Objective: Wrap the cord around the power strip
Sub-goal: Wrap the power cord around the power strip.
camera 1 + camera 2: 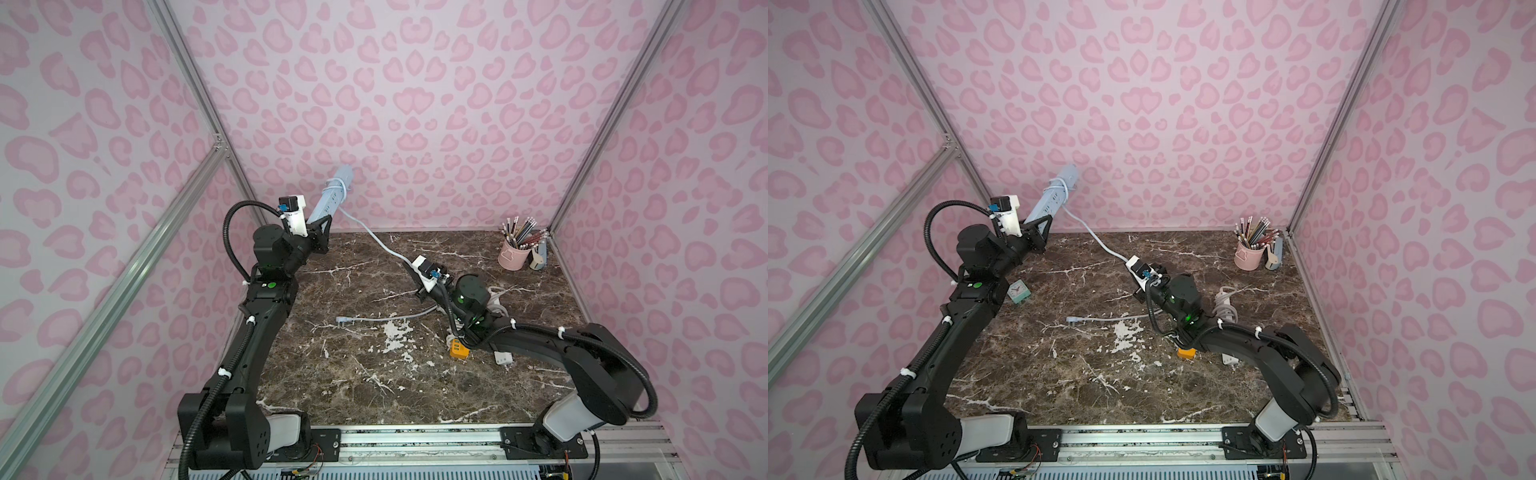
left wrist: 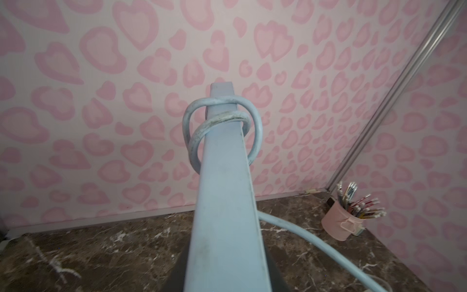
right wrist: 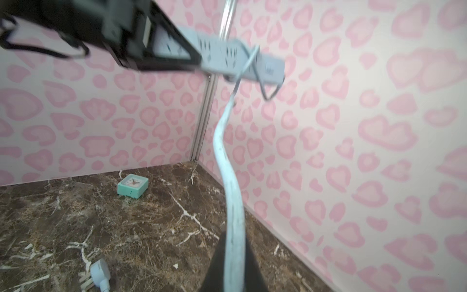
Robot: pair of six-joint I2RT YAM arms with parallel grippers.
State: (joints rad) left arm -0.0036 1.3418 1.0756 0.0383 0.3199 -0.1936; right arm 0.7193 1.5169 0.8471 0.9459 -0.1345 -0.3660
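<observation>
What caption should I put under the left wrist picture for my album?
Loops of cord circle the far end of the raised blue power strip, with a pencil cup in the corner.

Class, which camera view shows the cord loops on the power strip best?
The left wrist view: the cord loops sit large in its middle, two turns around the power strip. Both top views show them small; the right wrist view blurs them.

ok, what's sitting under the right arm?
An orange adapter, a small white socket block and a white coiled cord lie on the marble table, each partly covered by the right arm. Their hidden parts, and whether they join up, cannot be seen.
</observation>
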